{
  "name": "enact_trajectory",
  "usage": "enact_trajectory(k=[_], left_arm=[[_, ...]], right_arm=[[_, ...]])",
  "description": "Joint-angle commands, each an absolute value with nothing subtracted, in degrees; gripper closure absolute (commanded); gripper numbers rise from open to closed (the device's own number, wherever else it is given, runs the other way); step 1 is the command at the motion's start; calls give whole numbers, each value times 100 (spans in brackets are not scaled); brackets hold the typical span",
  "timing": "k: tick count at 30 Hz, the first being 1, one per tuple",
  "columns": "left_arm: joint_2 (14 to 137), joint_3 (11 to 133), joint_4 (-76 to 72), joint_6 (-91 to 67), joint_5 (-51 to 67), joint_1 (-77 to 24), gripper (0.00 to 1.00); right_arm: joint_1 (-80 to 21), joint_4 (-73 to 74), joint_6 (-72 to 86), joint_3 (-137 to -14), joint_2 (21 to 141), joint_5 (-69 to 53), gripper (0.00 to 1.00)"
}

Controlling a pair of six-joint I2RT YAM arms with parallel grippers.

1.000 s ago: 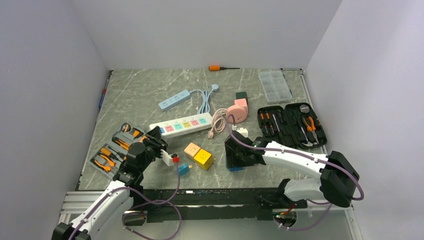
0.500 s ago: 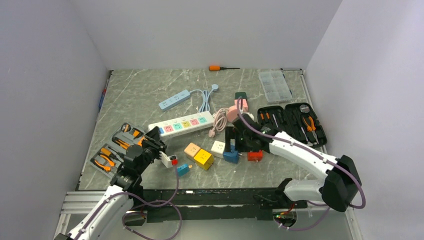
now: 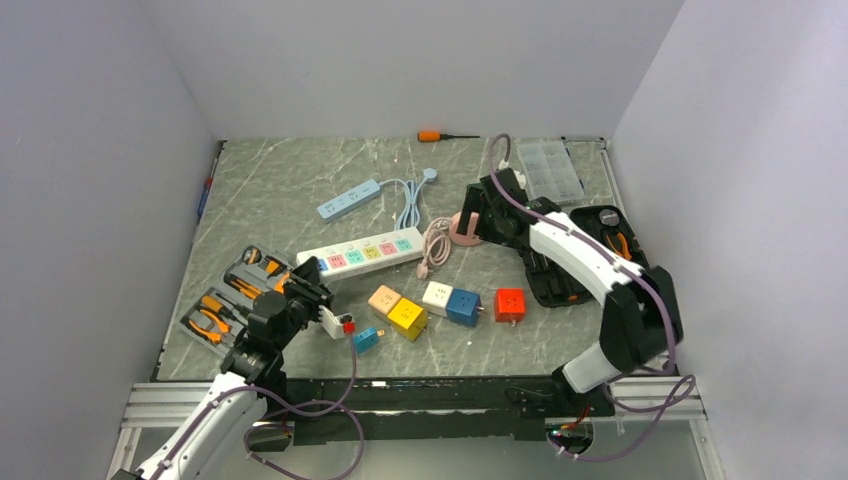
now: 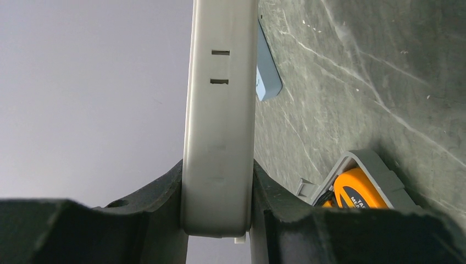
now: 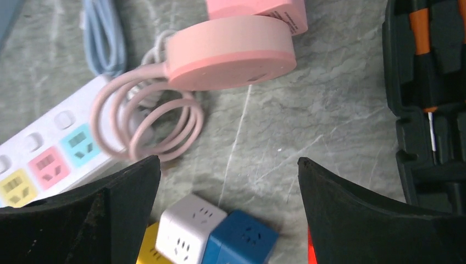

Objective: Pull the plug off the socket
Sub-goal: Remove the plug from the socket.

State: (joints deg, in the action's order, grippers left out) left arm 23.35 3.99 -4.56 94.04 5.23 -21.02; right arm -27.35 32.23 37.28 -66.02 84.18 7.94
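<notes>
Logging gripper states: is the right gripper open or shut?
Open: the right gripper has its fingers spread wide, with nothing between them but the table beneath.

Left arm (image 3: pixel 205 415) and right arm (image 3: pixel 575 255): white shells, black joints.
Jaws black; behind them a purple cable (image 3: pixel 357 372) loops along each white link.

Pink round hub (image 5: pixel 231 52), coiled cord (image 5: pixel 132 77), pastel socket strip (image 5: pixel 49 159), white cube (image 5: pixel 189 231) against blue cube (image 5: pixel 239 242), likely tool case (image 5: pixel 428 110)
</notes>
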Motion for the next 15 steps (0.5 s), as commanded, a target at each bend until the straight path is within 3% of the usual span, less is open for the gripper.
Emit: enact_trajectory(k=[1,15], left_arm=[[2111,428,-887,9487,734,-2092,100],[1950,224,-774,9620,762,-2094,100]], right_arm=[[-2702,2796,3840,-7042,9005,949,4],[-2664,2414,4346,-7516,9821,1333,3]])
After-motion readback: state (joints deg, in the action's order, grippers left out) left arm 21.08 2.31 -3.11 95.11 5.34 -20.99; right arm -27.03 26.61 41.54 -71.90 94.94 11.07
